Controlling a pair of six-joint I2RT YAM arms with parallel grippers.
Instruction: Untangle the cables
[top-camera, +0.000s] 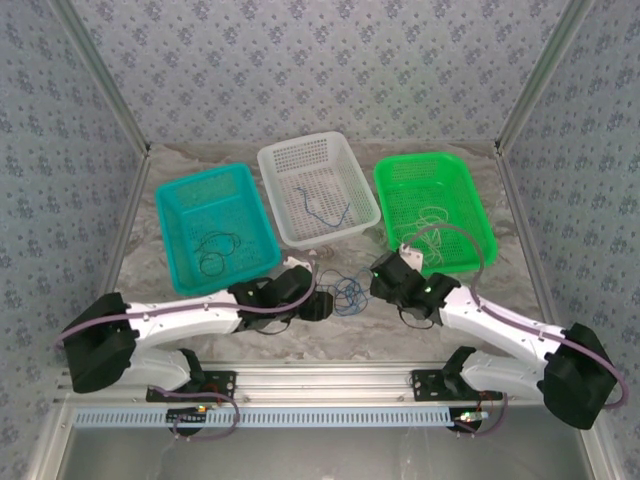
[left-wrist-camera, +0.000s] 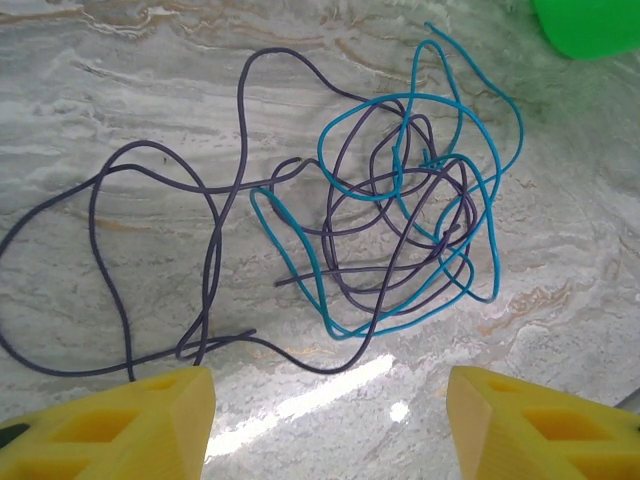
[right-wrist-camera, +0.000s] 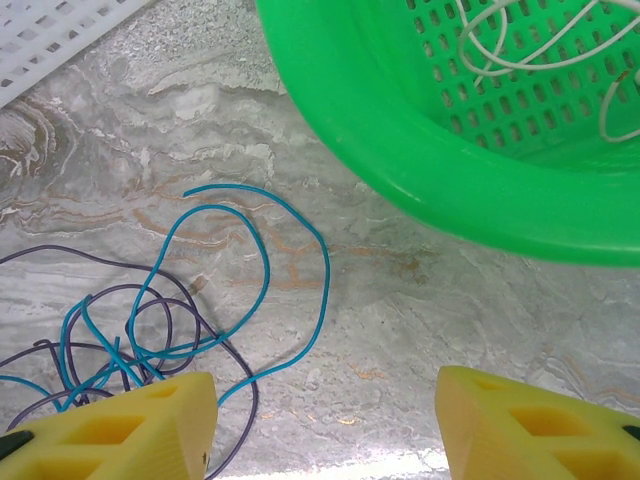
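Note:
A tangle of cables (top-camera: 345, 290) lies on the marble table between my two grippers. In the left wrist view a blue cable (left-wrist-camera: 340, 333) and a dark purple one (left-wrist-camera: 320, 371) loop through each other, and the dark one trails off to the left. My left gripper (left-wrist-camera: 330, 425) hovers just short of this tangle, open, with bare table between its yellow fingers (left-wrist-camera: 150, 425). My right gripper (right-wrist-camera: 325, 425) is also open and empty. A blue cable loop (right-wrist-camera: 326, 270) and a dark strand (right-wrist-camera: 255, 396) run past its left finger (right-wrist-camera: 120, 430).
Three baskets stand behind the tangle: a teal one (top-camera: 170, 235) holding a black cable, a white one (top-camera: 290, 225) holding a blue cable, and a green one (top-camera: 400, 235) holding white cables. The green basket's wall (right-wrist-camera: 400, 130) is close ahead of the right gripper.

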